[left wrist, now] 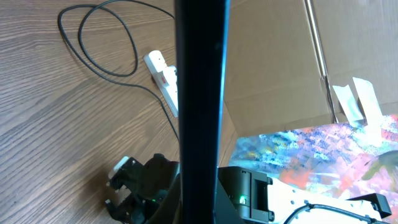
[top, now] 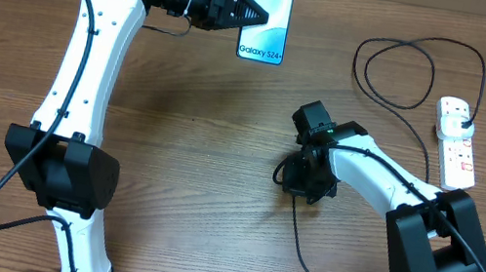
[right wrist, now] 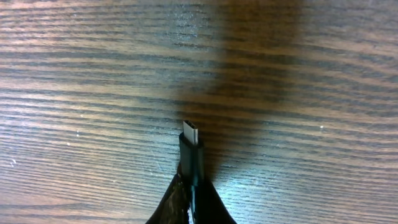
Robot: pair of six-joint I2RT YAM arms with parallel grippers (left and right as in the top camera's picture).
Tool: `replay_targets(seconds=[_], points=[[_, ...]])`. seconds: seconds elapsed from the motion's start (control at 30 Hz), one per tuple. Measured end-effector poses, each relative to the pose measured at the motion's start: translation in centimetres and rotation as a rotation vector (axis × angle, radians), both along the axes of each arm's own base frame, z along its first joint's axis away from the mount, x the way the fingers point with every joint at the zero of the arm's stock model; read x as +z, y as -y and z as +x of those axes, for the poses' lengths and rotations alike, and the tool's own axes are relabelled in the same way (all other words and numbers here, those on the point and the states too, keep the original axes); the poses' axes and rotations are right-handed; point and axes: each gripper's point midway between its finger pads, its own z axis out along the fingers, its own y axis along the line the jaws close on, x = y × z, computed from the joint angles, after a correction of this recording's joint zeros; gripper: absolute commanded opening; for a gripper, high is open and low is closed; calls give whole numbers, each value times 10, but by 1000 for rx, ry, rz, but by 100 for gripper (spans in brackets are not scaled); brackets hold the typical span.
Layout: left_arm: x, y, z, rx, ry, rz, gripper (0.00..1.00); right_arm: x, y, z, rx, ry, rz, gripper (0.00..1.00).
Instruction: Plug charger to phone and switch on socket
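I judge the task about a third done: the plugging in and the switching both remain. Nearest me, well short of the phone (top: 268,2) and a little to its right, my right pincer (right wrist: 191,202) points down at the desk (top: 172,144) and is clenched on the charger (right wrist: 192,155). Its metal connector tip (right wrist: 190,132) pokes out just beyond the fingertips, free of them and pointing across bare wood. So the pick-up looks made, but the tip is well apart from the phone and must be carried up and across to it. Farther back, and far to the right of the phone, lies the socket (top: 458,152). The charger's white plug (top: 464,120) already sits in its far end, and no pincer is near it. I cannot read from here whether its red-marked switches are on. Beyond that the cable loops loosely between socket and phone. Farthest off is the phone itself, screen up, held in the air well above the desk, lettered end toward me. My left pincer (top: 261,16) is clenched with its tips at the phone's left edge. It holds the phone up by that edge.
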Motion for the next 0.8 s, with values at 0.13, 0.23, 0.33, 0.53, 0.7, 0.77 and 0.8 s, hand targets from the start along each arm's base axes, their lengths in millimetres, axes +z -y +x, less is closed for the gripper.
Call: replay_targets(seconds=[0.13,0.23,0.33,0.53,0.7,0.77,0.8], points=[[0,0,0,-1,2,-1,4,3,-3,-1,-10,-37,35,4],[8,3,0,-29,45,-36,4,18,-14,5,17,-56,120,4],[20,6,-1,-68,105,-88,4,49,-34,21,69,-38,295,4],[53,12,-9,-188,251,-236,4,141,-60,41,186,122,689,4],[67,13,-15,-248,288,-304,4,212,-61,41,271,298,875,4],[69,13,-16,-255,284,-313,4,231,-63,39,310,358,914,4],[70,13,-17,-258,278,-317,4,242,-65,38,328,389,935,4]])
